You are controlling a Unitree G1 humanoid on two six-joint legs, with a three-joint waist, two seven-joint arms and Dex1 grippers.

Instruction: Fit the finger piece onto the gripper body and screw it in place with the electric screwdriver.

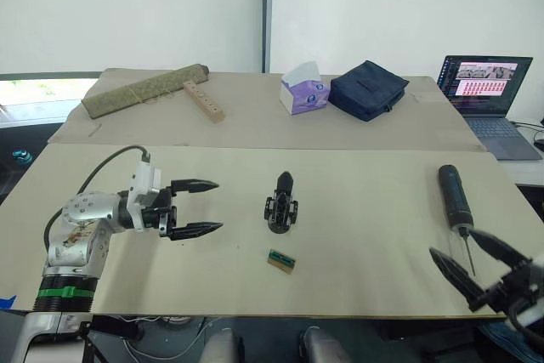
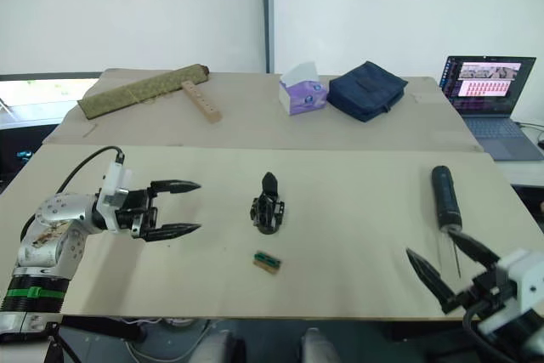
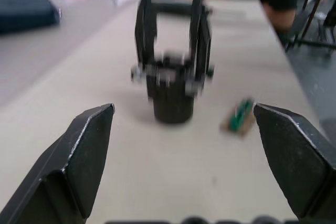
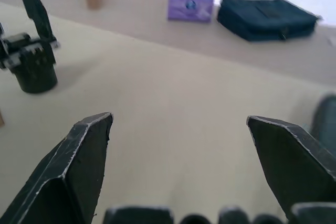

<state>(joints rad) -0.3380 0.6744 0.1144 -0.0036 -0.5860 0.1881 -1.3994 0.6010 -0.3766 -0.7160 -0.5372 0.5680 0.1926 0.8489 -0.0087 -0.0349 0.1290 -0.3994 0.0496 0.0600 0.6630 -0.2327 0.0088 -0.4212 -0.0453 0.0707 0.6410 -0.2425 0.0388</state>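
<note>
The gripper body (image 1: 281, 203) was seen standing upright near the middle of the tabletop (image 1: 357, 235), its two black pointed fingers sticking up. A small green block (image 1: 281, 260) lay just in front of it, toward the robot, apart from it. The finger piece could not be picked out with confidence — possibly it was too small to tell.

The left gripper (image 1: 197, 207) was held above the left part of the tabletop, pointed toward the gripper body but well apart from it. Its fingers (image 3: 79, 156) were spread wide and nothing was gripped between them; in the left wrist view the gripper body (image 3: 172, 77) was framed between the two tips, with the green block (image 3: 240, 119) beside it.

The electric screwdriver (image 1: 455, 196) lay flat on the right side of the tabletop, thin bit pointing toward the robot. The right gripper (image 1: 476, 263) was positioned near the front right edge, just beside the bit end — contact could not be judged. Its fingers (image 4: 73, 171) were also wide apart and empty.

On the rear table a rolled mat (image 1: 144, 90), a wooden block with holes (image 1: 204, 100), a purple tissue box (image 1: 303, 89) and a dark blue pouch (image 1: 369, 89) were laid out, with an open laptop (image 1: 486, 101) at far right.
</note>
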